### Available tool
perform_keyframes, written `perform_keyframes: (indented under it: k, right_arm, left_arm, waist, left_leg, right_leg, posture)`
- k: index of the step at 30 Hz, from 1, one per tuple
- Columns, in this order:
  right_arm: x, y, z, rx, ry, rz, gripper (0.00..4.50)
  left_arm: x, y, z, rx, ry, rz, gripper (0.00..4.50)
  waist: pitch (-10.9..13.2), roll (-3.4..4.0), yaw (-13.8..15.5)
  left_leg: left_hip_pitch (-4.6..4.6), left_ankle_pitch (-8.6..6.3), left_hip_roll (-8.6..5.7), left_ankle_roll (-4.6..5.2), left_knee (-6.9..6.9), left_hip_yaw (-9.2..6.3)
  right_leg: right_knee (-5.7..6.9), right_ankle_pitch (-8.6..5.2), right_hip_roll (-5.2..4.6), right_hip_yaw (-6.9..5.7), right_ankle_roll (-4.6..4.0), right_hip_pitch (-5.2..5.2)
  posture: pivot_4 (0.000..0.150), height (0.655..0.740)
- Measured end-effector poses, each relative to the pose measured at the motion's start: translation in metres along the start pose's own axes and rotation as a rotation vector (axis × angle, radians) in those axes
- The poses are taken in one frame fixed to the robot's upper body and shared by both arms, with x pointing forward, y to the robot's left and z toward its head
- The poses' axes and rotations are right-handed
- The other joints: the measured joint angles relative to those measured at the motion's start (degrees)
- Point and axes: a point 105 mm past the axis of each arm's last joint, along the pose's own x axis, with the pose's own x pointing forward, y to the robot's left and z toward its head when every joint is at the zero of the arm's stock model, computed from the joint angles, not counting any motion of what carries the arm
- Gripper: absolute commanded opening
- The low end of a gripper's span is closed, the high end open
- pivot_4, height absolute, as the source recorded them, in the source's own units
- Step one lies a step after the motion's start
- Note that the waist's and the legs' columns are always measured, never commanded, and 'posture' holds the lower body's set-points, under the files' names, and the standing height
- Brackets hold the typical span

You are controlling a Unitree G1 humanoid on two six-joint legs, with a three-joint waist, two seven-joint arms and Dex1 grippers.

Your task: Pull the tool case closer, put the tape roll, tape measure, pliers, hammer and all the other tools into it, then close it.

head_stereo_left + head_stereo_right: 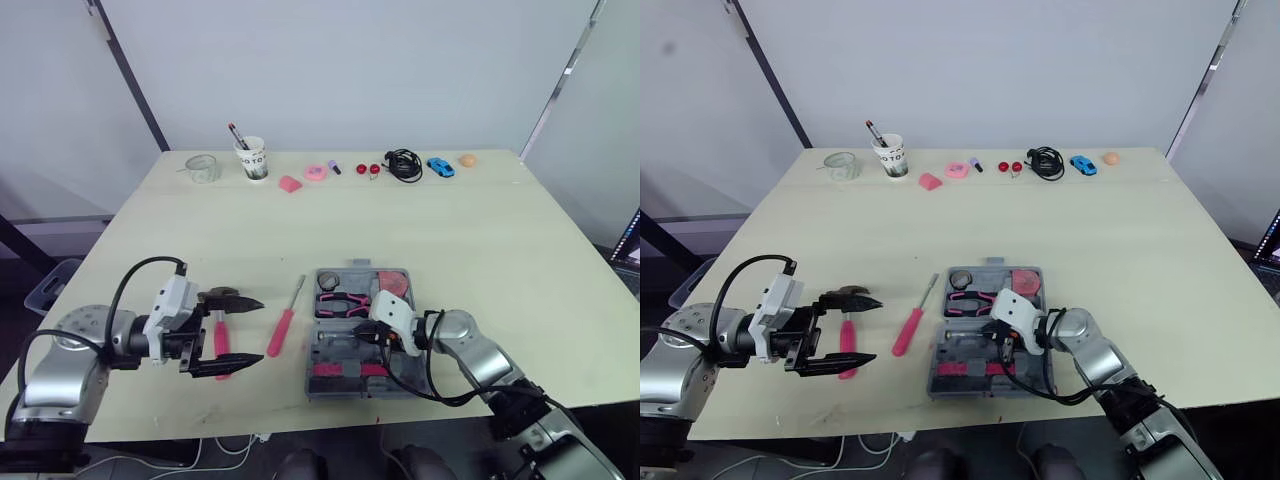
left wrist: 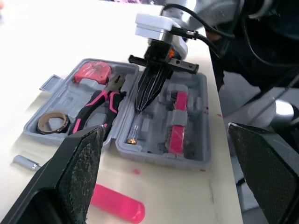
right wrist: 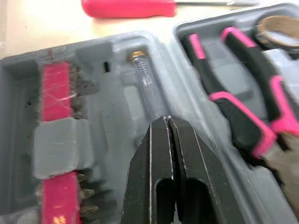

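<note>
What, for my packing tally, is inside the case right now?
The case holds the tape roll, pliers, tape measure, a small screwdriver and a pink bit strip. The right gripper covers part of it.

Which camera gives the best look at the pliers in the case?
The left wrist view: the pliers lie whole in the tool case. The right wrist view catches their handles up close; the eye views show them small.

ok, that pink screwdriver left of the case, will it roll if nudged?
Probably rolls: the screwdriver has a round-looking pink handle and lies free on the flat table. Likely stiff, given the thin metal shaft. Handle looks smooth, so it might slip in a pinch.
</note>
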Motion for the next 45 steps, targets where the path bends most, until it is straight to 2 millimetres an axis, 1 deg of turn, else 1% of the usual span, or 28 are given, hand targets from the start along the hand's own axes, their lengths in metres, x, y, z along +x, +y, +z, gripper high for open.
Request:
perform_keyframes:
  k: [1, 2, 3, 4, 6, 7, 10, 13, 14, 16, 18, 20, 21, 22, 23, 24, 25, 26, 28, 29, 30, 32, 33, 36, 38, 42, 45]
  right_arm:
    - [-0.005, -0.005, 0.005, 0.001, -0.039, -0.041, 0.05]
    - [-0.015, -0.015, 0.018, -0.007, -0.117, -0.101, 0.05]
    - [-0.018, -0.018, 0.021, -0.013, -0.135, -0.115, 0.05]
    - [-0.026, -0.023, 0.030, -0.027, -0.182, -0.147, 0.05]
    - [-0.036, -0.026, 0.037, -0.037, -0.230, -0.185, 0.05]
    - [-0.042, -0.028, 0.036, -0.030, -0.239, -0.205, 0.05]
    - [-0.064, -0.035, 0.018, 0.032, -0.238, -0.307, 0.05]
    - [-0.101, -0.046, -0.007, 0.098, -0.214, -0.459, 0.05]
    - [-0.112, -0.047, -0.014, 0.114, -0.208, -0.503, 0.05]
    - [-0.127, -0.044, -0.027, 0.140, -0.191, -0.556, 0.05]
    - [-0.144, -0.034, -0.044, 0.204, -0.192, -0.601, 0.56]
    - [-0.148, -0.032, -0.048, 0.220, -0.193, -0.613, 0.93]
    - [-0.153, -0.031, -0.050, 0.238, -0.204, -0.629, 1.49]
    - [-0.166, -0.027, -0.053, 0.244, -0.211, -0.660, 1.68]
    - [-0.171, -0.025, -0.056, 0.247, -0.204, -0.674, 2.21]
    - [-0.175, -0.024, -0.057, 0.254, -0.204, -0.687, 2.43]
    - [-0.182, -0.019, -0.062, 0.275, -0.204, -0.710, 2.83]
    - [-0.191, -0.015, -0.065, 0.284, -0.208, -0.737, 3.37]
    - [-0.208, -0.001, -0.079, 0.330, -0.182, -0.793, 4.30]
    - [-0.218, 0.008, -0.089, 0.362, -0.158, -0.830, 4.47]
    - [-0.224, 0.014, -0.095, 0.385, -0.145, -0.850, 4.47]
    - [-0.229, 0.020, -0.099, 0.400, -0.139, -0.872, 4.47]
    - [-0.232, 0.022, -0.101, 0.407, -0.143, -0.889, 4.47]
    - [-0.252, 0.029, -0.107, 0.440, -0.151, -0.982, 4.47]
    - [-0.261, 0.033, -0.111, 0.457, -0.148, -1.024, 4.47]
    - [-0.264, 0.035, -0.112, 0.459, -0.143, -1.037, 4.47]
    - [-0.264, 0.035, -0.111, 0.452, -0.147, -1.039, 4.47]
  left_arm:
    - [0.000, 0.000, -0.001, -0.008, -0.008, 0.019, 4.50]
    - [-0.002, 0.002, -0.001, -0.021, -0.024, 0.058, 4.50]
    - [-0.002, 0.002, -0.001, -0.024, -0.027, 0.066, 4.50]
    - [-0.002, 0.005, 0.002, -0.026, -0.040, 0.094, 4.50]
    - [-0.004, 0.006, 0.004, -0.029, -0.063, 0.145, 4.50]
    - [-0.005, 0.009, 0.004, -0.036, -0.072, 0.182, 4.50]
    - [-0.012, 0.012, -0.002, -0.080, -0.088, 0.314, 4.50]
    - [-0.026, 0.012, -0.013, -0.148, -0.094, 0.472, 4.50]
    - [-0.031, 0.012, -0.017, -0.159, -0.091, 0.519, 4.50]
    - [-0.039, 0.010, -0.024, -0.182, -0.083, 0.590, 4.50]
    - [-0.049, 0.006, -0.035, -0.221, -0.072, 0.680, 4.50]
    - [-0.052, 0.004, -0.038, -0.233, -0.070, 0.700, 4.50]
    - [-0.054, 0.002, -0.040, -0.243, -0.068, 0.722, 4.50]
    - [-0.059, -0.004, -0.046, -0.255, -0.054, 0.760, 4.50]
    - [-0.060, -0.008, -0.050, -0.272, -0.044, 0.773, 4.50]
    - [-0.061, -0.010, -0.053, -0.282, -0.044, 0.783, 4.50]
    - [-0.063, -0.015, -0.058, -0.297, -0.040, 0.809, 4.50]
    - [-0.067, -0.021, -0.064, -0.314, -0.033, 0.842, 4.50]
    - [-0.076, -0.032, -0.076, -0.359, -0.019, 0.912, 4.50]
    - [-0.080, -0.036, -0.081, -0.379, -0.020, 0.952, 4.50]
    - [-0.084, -0.038, -0.083, -0.387, -0.023, 0.984, 4.50]
    - [-0.088, -0.039, -0.086, -0.392, -0.024, 1.019, 4.50]
    - [-0.090, -0.040, -0.086, -0.388, -0.034, 1.048, 4.50]
    - [-0.101, -0.051, -0.097, -0.425, -0.023, 1.130, 4.50]
    - [-0.105, -0.060, -0.103, -0.454, -0.006, 1.144, 4.50]
    - [-0.105, -0.064, -0.106, -0.467, 0.003, 1.144, 4.50]
    - [-0.105, -0.063, -0.105, -0.464, 0.000, 1.144, 4.50]
  waist:
    - [0.03, 0.02, 0.00]
    - [0.05, 0.03, 0.00]
    - [0.05, 0.02, 0.00]
    - [0.04, 0.01, -0.01]
    - [0.04, 0.01, 0.02]
    - [0.04, 0.01, 0.04]
    - [0.05, 0.02, 0.04]
    - [0.04, 0.00, 0.04]
    - [0.04, 0.00, 0.04]
    - [0.04, 0.01, 0.04]
    - [0.04, 0.01, 0.05]
    - [0.05, 0.01, 0.04]
    - [0.05, 0.01, 0.01]
    - [0.04, 0.01, 0.01]
    - [0.04, 0.01, 0.01]
    - [0.04, 0.01, 0.02]
    - [0.04, 0.02, 0.04]
    - [0.02, 0.01, 0.13]
    - [0.02, -0.01, 0.27]
    - [0.02, 0.00, 0.36]
    - [0.02, 0.00, 0.37]
    - [0.03, 0.02, 0.25]
    - [0.00, 0.02, 0.18]
    - [-0.02, 0.05, -0.03]
    - [-0.02, 0.04, -0.05]
    - [0.02, 0.11, 0.16]
    - [0.04, 0.15, 0.16]
  left_leg:
    - [0.00, 0.00, 0.01, 0.00, 0.00, -0.04]
    - [0.00, 0.00, 0.01, 0.00, 0.00, -0.12]
    - [0.01, 0.00, 0.01, 0.00, -0.01, -0.16]
    - [0.01, 0.00, 0.01, 0.00, -0.01, -0.22]
    - [0.01, 0.00, 0.04, 0.00, -0.02, -0.27]
    - [0.00, 0.00, 0.03, 0.00, -0.02, -0.28]
    - [-0.02, 0.00, 0.04, 0.00, -0.04, -0.27]
    - [-0.01, -0.01, 0.06, 0.00, -0.06, -0.27]
    - [0.02, -0.01, 0.06, 0.00, -0.06, -0.27]
    - [0.03, -0.01, 0.07, 0.00, -0.10, -0.28]
    - [0.03, -0.01, 0.08, 0.00, -0.11, -0.27]
    - [0.03, -0.01, 0.09, 0.00, -0.10, -0.26]
    - [0.04, -0.01, 0.09, 0.00, -0.09, -0.25]
    - [0.07, -0.01, 0.10, 0.00, -0.10, -0.25]
    - [0.07, -0.01, 0.09, 0.00, -0.10, -0.24]
    - [0.06, -0.01, 0.09, 0.00, -0.10, -0.25]
    - [0.05, -0.02, 0.09, 0.00, -0.11, -0.25]
    - [0.05, -0.02, 0.09, 0.00, -0.17, -0.27]
    - [0.01, -0.03, 0.09, 0.00, -0.24, -0.34]
    - [-0.02, -0.03, 0.09, 0.00, -0.24, -0.36]
    - [-0.01, -0.04, 0.09, -0.01, -0.23, -0.35]
    - [0.02, -0.07, 0.12, -0.06, -0.22, -0.35]
    - [0.03, -0.17, 0.12, -0.24, -0.22, -0.34]
    - [0.05, -0.21, 0.12, -0.28, -0.26, -0.33]
    - [0.04, -0.22, 0.11, -0.27, -0.35, -0.33]
    - [0.01, -0.22, 0.10, -0.27, -0.40, -0.39]
    - [0.01, -0.22, 0.10, -0.27, -0.42, -0.42]
  right_leg:
    - [0.00, 0.00, -0.01, 0.00, 0.00, 0.00]
    - [0.00, 0.00, 0.00, 0.01, 0.01, 0.00]
    - [0.00, 0.00, 0.00, 0.01, 0.01, 0.00]
    - [0.00, 0.00, 0.00, 0.00, 0.01, 0.00]
    - [-0.02, 0.00, -0.02, 0.00, 0.01, 0.01]
    - [-0.03, 0.00, -0.02, -0.01, 0.01, 0.01]
    - [-0.09, 0.00, -0.06, 0.01, 0.01, 0.01]
    - [-0.09, 0.00, -0.12, 0.02, 0.02, 0.02]
    - [-0.09, 0.00, -0.12, 0.02, 0.01, 0.02]
    - [-0.09, -0.01, -0.12, 0.02, 0.01, 0.03]
    - [-0.10, -0.01, -0.13, 0.04, 0.01, 0.02]
    - [-0.10, -0.01, -0.13, 0.05, 0.01, 0.02]
    - [-0.10, 0.00, -0.14, 0.06, 0.02, 0.02]
    - [-0.10, -0.01, -0.17, 0.08, 0.02, 0.03]
    - [-0.10, -0.01, -0.18, 0.08, 0.02, 0.02]
    - [-0.11, -0.01, -0.19, 0.08, 0.02, 0.02]
    - [-0.12, -0.01, -0.22, 0.07, 0.02, 0.01]
    - [-0.19, -0.02, -0.24, 0.05, 0.03, 0.02]
    - [-0.36, -0.02, -0.26, -0.04, 0.03, 0.01]
    - [-0.41, -0.02, -0.30, -0.07, 0.03, 0.01]
    - [-0.42, -0.02, -0.38, -0.06, 0.05, 0.01]
    - [-0.42, -0.11, -0.57, -0.03, 0.20, 0.01]
    - [-0.43, -0.14, -0.69, -0.10, 0.24, 0.01]
    - [-0.46, -0.16, -1.04, -0.29, 0.28, 0.00]
    - [-0.55, -0.16, -1.12, -0.39, 0.27, -0.01]
    - [-0.57, -0.15, -1.36, -0.99, 0.26, -0.03]
    - [-0.57, -0.16, -1.37, -1.06, 0.27, -0.03]
  posture:
    - [0.150, 0.7400]
    - [0.150, 0.7400]
    - [0.150, 0.7400]
    - [0.150, 0.7400]
    - [0.150, 0.7400]
    - [0.150, 0.7400]
    - [0.150, 0.7400]
    - [0.150, 0.7400]
    - [0.150, 0.7400]
    - [0.150, 0.7400]
    - [0.150, 0.7400]
    - [0.150, 0.7400]
    - [0.150, 0.7400]
    - [0.150, 0.7400]
    - [0.150, 0.7400]
    - [0.150, 0.7400]
    - [0.150, 0.7400]
    - [0.150, 0.7400]
    - [0.150, 0.7400]
    - [0.150, 0.7400]
    - [0.150, 0.7400]
    - [0.150, 0.7400]
    - [0.150, 0.7400]
    - [0.150, 0.7400]
    - [0.150, 0.7400]
    - [0.150, 0.7400]
    - [0.150, 0.7400]
